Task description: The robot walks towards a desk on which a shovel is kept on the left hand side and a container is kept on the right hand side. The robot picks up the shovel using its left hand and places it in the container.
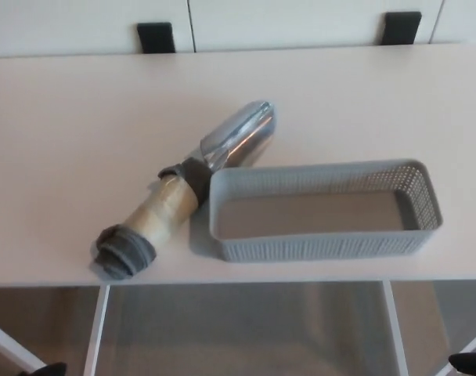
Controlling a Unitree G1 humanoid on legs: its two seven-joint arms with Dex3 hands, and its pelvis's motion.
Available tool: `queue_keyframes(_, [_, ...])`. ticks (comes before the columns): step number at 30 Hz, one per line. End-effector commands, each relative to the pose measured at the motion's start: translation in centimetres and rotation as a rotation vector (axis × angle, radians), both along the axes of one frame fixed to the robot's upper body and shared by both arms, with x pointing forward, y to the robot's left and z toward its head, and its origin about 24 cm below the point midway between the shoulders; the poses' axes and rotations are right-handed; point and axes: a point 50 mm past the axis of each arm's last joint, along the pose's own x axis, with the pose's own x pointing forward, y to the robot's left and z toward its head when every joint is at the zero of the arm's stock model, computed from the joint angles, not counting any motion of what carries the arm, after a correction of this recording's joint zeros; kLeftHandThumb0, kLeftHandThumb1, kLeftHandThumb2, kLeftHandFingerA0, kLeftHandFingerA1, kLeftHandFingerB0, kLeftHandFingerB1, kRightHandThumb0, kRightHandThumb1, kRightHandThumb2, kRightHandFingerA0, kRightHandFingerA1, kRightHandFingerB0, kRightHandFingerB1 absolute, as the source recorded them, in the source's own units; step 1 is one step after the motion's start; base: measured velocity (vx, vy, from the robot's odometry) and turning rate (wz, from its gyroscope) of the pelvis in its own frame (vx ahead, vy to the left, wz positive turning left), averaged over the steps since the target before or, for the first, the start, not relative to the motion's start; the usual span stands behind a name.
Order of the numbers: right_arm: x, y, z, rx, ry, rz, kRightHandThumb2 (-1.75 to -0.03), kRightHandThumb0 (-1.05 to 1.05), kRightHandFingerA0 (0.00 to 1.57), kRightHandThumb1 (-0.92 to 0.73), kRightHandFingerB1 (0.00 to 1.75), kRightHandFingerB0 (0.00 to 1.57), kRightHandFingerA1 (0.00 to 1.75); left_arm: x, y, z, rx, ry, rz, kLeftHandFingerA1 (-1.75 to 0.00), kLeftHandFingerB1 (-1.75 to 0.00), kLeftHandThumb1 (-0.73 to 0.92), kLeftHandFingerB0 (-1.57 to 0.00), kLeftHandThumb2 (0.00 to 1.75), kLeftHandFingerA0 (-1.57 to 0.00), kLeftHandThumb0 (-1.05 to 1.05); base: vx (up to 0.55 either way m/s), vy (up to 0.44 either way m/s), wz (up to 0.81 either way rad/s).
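A white table [66, 141] fills most of the head view, seen from above. Only a small dark part of each robot hand shows, so how their fingers stand cannot be told.

The shovel [187, 189] lies flat on the table, left of centre, set on a diagonal. Its shiny metal scoop [239, 142] points up and to the right, away from the camera. Its handle [161, 210], wrapped in tan tape, runs down and to the left and ends in a dark grey cap [125, 252] close to the table's near edge.

The container [324, 243], a grey perforated plastic basket, long and shallow, sits to the right of the shovel, lengthwise along the near edge. It holds nothing. Its left end lies just beside the place where scoop meets handle; whether the two touch cannot be told. The scoop reaches past the container's far left corner.

The rest of the tabletop carries nothing else. Along the far edge, against a pale wall, two black blocks [156, 36] show, one to the left and one to the right. Below the near edge, white table legs [95, 329] and a grey floor [246, 329] are visible, with the small dark parts of the robot hands at the bottom corners.
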Motion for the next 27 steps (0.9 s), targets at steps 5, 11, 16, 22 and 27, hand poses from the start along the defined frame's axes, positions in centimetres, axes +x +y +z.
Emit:
queue_keyframes(5, [-0.20, -0.07, -0.03, 0.002, 0.009, 0.019, -0.57, -0.25, 0.63, -0.62, 0.46, 0.41, 0.56, 0.00, 0.52, 0.39, 0.038, -0.016, -0.019, -0.55, -0.49, 0.47, -0.19, 0.90, -0.30, -0.17, 0.02, 0.072, -0.03])
queue_keyframes(11, [-0.28, -0.04, -0.04, 0.005, 0.011, 0.020, -0.58, -0.25, 0.62, -0.63, 0.46, 0.41, 0.56, 0.05, 0.45, 0.41, 0.049, -0.021, -0.024, -0.56, -0.50, 0.47, -0.20, 0.89, -0.31, -0.17, 0.11, 0.200, 0.11])
queue_keyframes(16, [-0.24, -0.01, 0.03, -0.015, 0.013, 0.034, -0.58, -0.26, 0.64, -0.63, 0.46, 0.41, 0.56, -0.01, 0.50, 0.34, 0.050, -0.019, -0.021, -0.55, -0.50, 0.47, -0.21, 0.89, -0.32, -0.17, 0.01, 0.001, 0.01])
queue_keyframes(22, [-0.15, 0.07, -0.05, 0.000, 0.015, 0.030, -0.58, -0.27, 0.64, -0.63, 0.46, 0.41, 0.56, 0.09, 0.55, 0.48, 0.066, -0.014, -0.034, -0.55, -0.49, 0.47, -0.20, 0.89, -0.31, -0.19, 0.01, -0.063, 0.04])
queue_keyframes(27, [-0.12, 0.14, -0.02, 0.003, 0.029, 0.029, -0.58, -0.27, 0.63, -0.63, 0.45, 0.41, 0.55, 0.19, 0.62, 0.49, 0.049, -0.021, -0.029, -0.55, -0.49, 0.47, -0.21, 0.89, -0.31, -0.18, 0.00, 0.000, 0.00])
